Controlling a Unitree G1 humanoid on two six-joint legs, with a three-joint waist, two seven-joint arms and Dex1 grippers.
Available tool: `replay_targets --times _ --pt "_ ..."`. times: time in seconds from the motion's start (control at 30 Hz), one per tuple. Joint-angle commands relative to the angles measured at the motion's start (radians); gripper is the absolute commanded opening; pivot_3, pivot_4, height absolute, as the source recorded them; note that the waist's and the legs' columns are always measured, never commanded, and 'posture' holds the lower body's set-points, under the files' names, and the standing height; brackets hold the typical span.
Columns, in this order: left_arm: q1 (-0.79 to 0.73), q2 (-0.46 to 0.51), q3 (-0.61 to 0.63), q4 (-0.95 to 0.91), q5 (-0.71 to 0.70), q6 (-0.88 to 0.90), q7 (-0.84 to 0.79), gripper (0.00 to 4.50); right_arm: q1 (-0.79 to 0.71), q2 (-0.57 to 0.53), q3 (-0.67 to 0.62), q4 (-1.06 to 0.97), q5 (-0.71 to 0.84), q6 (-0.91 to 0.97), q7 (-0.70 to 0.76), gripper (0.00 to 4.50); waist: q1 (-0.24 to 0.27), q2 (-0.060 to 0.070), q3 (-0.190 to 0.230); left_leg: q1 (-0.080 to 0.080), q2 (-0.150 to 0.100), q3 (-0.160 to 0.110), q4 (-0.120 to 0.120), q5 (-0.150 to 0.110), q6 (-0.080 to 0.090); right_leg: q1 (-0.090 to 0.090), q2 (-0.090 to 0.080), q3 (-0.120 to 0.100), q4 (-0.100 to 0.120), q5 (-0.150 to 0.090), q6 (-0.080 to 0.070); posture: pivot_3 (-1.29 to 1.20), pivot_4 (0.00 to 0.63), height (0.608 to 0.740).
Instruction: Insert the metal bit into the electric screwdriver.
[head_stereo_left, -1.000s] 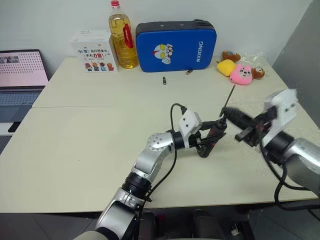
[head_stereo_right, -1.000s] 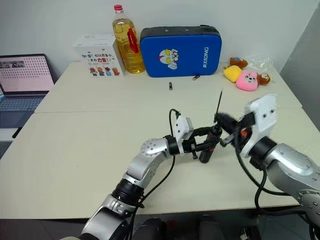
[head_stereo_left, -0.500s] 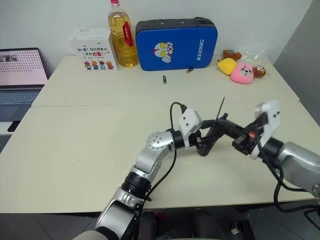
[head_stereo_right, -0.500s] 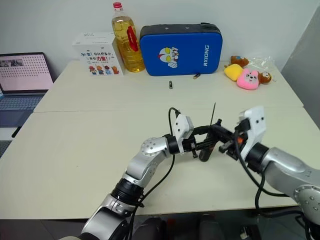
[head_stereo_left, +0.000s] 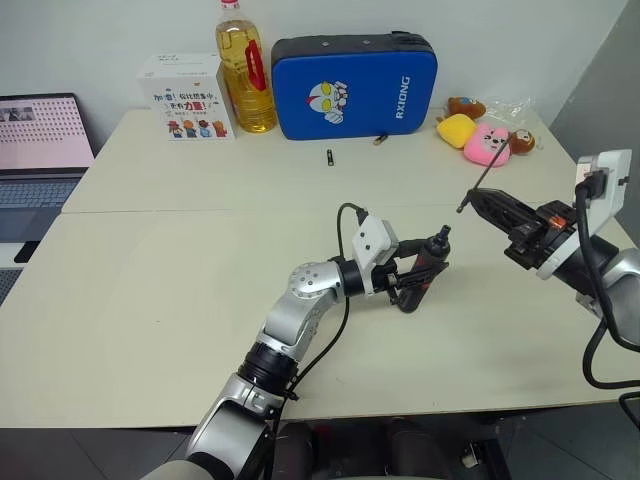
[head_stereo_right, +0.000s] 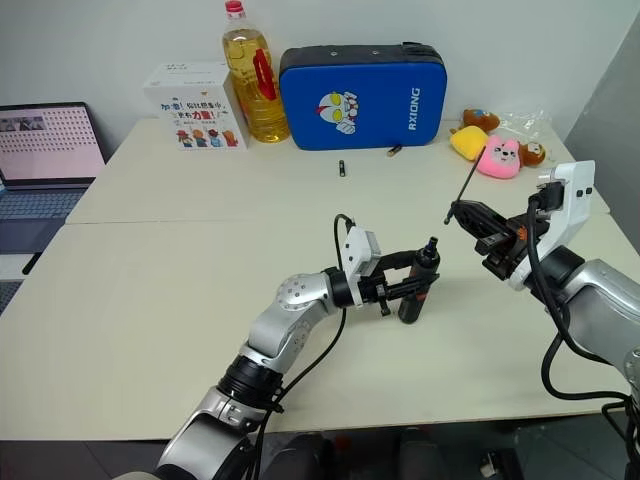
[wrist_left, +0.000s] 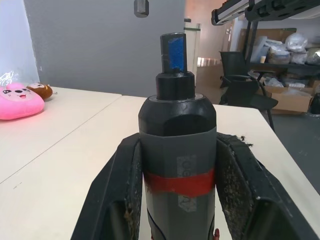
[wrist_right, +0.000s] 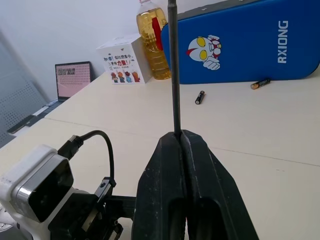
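- The electric screwdriver (head_stereo_left: 424, 272) is held upright, clamped in the left gripper (head_stereo_left: 415, 280), above the middle of the table (head_stereo_left: 150, 290).
- The metal bit (head_stereo_left: 480, 182) is pinched in the clenched right gripper (head_stereo_left: 470, 203), raised near the table's right edge, apart from the screwdriver.

"RXIONG" on blue case (head_stereo_left: 350, 88)

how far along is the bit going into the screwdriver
Done: both parts are picked up. The left tool is shut on the screwdriver, held off the table with its socket end up. The right tool is shut on the bit, off to the right and clear of the screwdriver. Left: line the bit up with the socket and push it in.
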Motion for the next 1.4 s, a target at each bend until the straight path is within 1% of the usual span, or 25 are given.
replay_targets --times 0.03,0.47,0.6,0.8,1.4 --pt "-0.021 0.002 0.018 -0.022 0.019 -0.021 0.023 1.69 -0.008 -0.020 -0.039 -0.037 0.039 -0.016 -0.017 0.03 0.000 0.000 0.000 0.000 0.000 0.000 0.000 0.000 0.000 0.000 0.000 0.000 0.000 0.000 0.000 0.00 0.150 0.740" --pt "-0.045 -0.007 0.015 0.028 0.057 -0.043 0.054 1.69 -0.006 -0.029 -0.020 -0.064 0.069 -0.018 -0.023 0.03 0.000 0.000 0.000 0.000 0.000 0.000 0.000 0.000 0.000 0.000 0.000 0.000 0.000 0.000 0.000 0.00 0.150 0.740" --pt "-0.041 -0.010 0.012 0.020 0.045 -0.037 0.042 1.69 0.005 -0.035 -0.016 -0.072 0.065 -0.014 -0.001 0.03 0.000 0.000 0.000 0.000 0.000 0.000 0.000 0.000 0.000 0.000 0.000 0.000 0.000 0.000 0.000 0.00 0.150 0.740" --pt "-0.015 -0.004 0.018 -0.018 -0.014 -0.015 -0.014 1.69 0.023 -0.042 -0.013 -0.084 0.051 -0.014 0.028 0.03 0.000 0.000 0.000 0.000 0.000 0.000 0.000 0.000 0.000 0.000 0.000 0.000 0.000 0.000 0.000 0.00 0.150 0.740" --pt "-0.009 -0.001 0.020 -0.023 -0.020 -0.016 -0.039 1.69 0.029 -0.028 0.009 -0.076 -0.002 -0.025 0.066 0.03 0.001 0.000 0.000 0.000 -0.001 0.000 0.000 -0.001 0.001 0.000 -0.001 0.000 0.000 0.000 0.000 0.00 0.150 0.740"
